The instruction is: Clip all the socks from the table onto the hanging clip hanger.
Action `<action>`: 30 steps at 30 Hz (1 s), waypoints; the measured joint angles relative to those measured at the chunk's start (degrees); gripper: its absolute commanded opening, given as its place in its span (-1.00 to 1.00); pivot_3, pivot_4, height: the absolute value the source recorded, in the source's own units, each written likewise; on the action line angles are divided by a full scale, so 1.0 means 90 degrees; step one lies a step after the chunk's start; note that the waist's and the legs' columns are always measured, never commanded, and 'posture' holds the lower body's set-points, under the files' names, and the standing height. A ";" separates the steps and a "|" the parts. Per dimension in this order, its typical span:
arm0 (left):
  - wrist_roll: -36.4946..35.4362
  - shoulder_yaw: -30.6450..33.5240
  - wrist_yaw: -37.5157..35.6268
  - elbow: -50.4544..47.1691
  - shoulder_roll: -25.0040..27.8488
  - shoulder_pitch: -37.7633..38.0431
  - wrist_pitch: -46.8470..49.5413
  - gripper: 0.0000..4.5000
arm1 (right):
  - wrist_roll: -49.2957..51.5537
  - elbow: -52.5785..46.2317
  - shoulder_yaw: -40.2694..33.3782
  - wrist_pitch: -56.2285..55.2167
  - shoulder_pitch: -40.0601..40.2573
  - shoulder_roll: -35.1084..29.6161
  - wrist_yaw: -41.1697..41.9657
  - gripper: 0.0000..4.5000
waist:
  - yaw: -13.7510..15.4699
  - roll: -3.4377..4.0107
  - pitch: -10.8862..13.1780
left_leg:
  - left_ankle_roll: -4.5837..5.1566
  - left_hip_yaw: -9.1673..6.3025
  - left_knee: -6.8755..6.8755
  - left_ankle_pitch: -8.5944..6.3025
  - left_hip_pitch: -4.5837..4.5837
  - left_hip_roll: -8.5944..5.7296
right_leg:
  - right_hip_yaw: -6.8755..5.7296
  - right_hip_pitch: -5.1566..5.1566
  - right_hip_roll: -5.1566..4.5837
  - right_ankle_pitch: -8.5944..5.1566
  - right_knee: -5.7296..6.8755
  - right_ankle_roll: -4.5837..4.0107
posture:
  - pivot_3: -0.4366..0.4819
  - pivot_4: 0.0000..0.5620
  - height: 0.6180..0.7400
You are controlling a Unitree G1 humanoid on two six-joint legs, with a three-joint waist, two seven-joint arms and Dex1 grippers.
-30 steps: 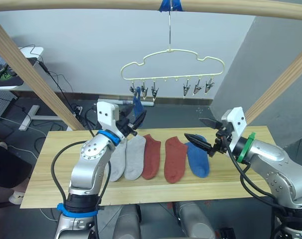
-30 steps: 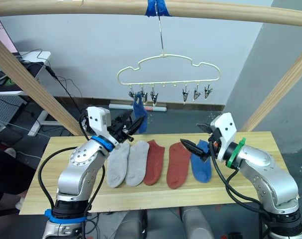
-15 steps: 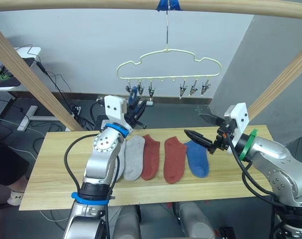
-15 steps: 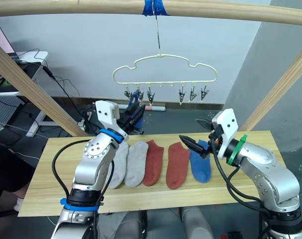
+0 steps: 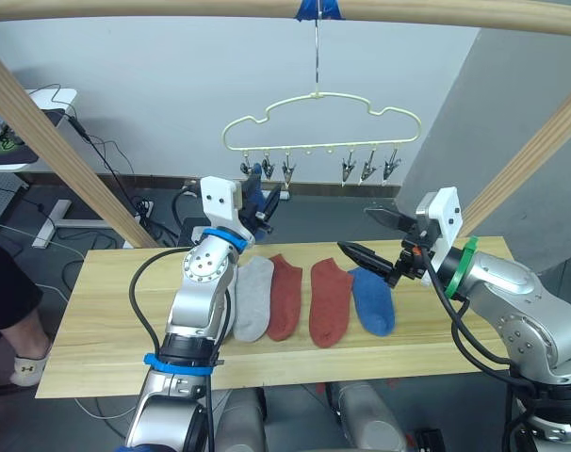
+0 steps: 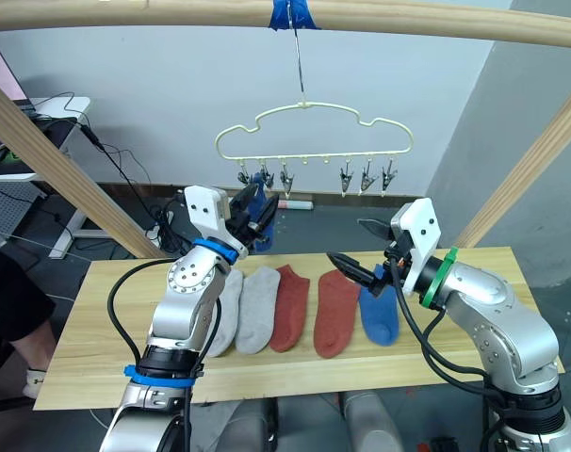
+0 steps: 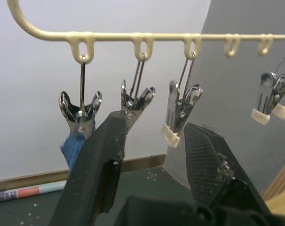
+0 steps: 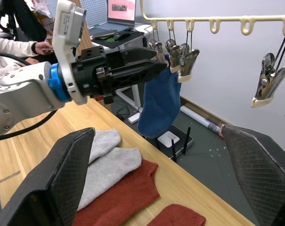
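I am seeing the left tool (image 5: 264, 202) now sitting closer under the clip hanger (image 5: 320, 121) than a second ago; its arm is standing more upright and its fingers are reaching up at the left-hand clips. In the left wrist view its two black fingers (image 7: 105, 155) are standing apart and empty, with the second clip (image 7: 135, 101) just above the left finger and the third clip (image 7: 180, 110) hanging between the fingers. The first clip (image 7: 80, 110) is gripping a blue sock (image 8: 160, 106), which is hanging free beside the tool.

The right tool (image 5: 380, 240) is hovering slightly higher and further inward than before, fingers spread wide and holding nothing, above the blue sock on the counter (image 5: 373, 301).

Five socks are lying in a row on the counter (image 5: 106, 311): two grey socks (image 5: 252, 297), two rust red socks (image 5: 330, 301) and the blue one, each touching or nearly touching its neighbour. They are sitting mid-counter, well back from the front edge, with bare planks open at both ends.

The three right-hand clips (image 5: 367, 168) are hanging empty, with open air around them. Slanted wooden poles (image 5: 50, 141) are bounding the workspace on either side, well apart from both arms.
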 measured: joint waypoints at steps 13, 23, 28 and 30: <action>0.0003 0.0090 0.0137 0.0716 -0.0040 -0.0384 -0.0307 -0.03 | 0.0088 -0.0032 0.0011 0.0015 -0.0275 -0.0006 -0.0083 1.00 | -0.0067 0.0000 0.0000 | 0.0000 -0.0002 -0.0003 0.0000 0.0000 0.0000 | -0.0003 0.0000 0.0000 0.0000 -0.0003 0.0001 | -0.42 -0.24 1.00; 0.0118 0.0160 0.0283 0.1187 -0.0038 -0.0596 -0.0660 -0.03 | 0.0224 -0.0072 0.0017 0.0035 -0.0312 -0.0009 -0.0095 1.00 | -0.0112 0.0000 0.0000 | 0.0000 -0.0002 -0.0006 0.0000 -0.0004 0.0000 | -0.0002 -0.0002 0.0000 0.0000 -0.0007 0.0002 | -0.44 -0.24 1.00; 0.0229 0.0163 0.0356 0.1365 -0.0038 -0.0725 -0.0827 -0.03 | 0.0308 -0.0258 0.0020 0.0048 -0.0471 -0.0009 -0.0141 1.00 | -0.0113 0.0000 0.0000 | 0.0000 -0.0002 -0.0006 0.0000 -0.0005 0.0000 | -0.0003 -0.0002 0.0000 0.0000 -0.0009 0.0002 | -0.45 -0.24 1.00; 0.0277 0.0163 0.0425 0.1412 -0.0039 -0.0796 -0.0914 -0.03 | 0.0327 -0.0260 0.0022 0.0070 -0.0470 -0.0009 -0.0177 1.00 | -0.0113 0.0000 0.0000 | 0.0000 -0.0002 -0.0007 -0.0001 -0.0007 0.0000 | -0.0002 -0.0002 0.0000 0.0000 -0.0011 0.0002 | -0.45 -0.24 1.00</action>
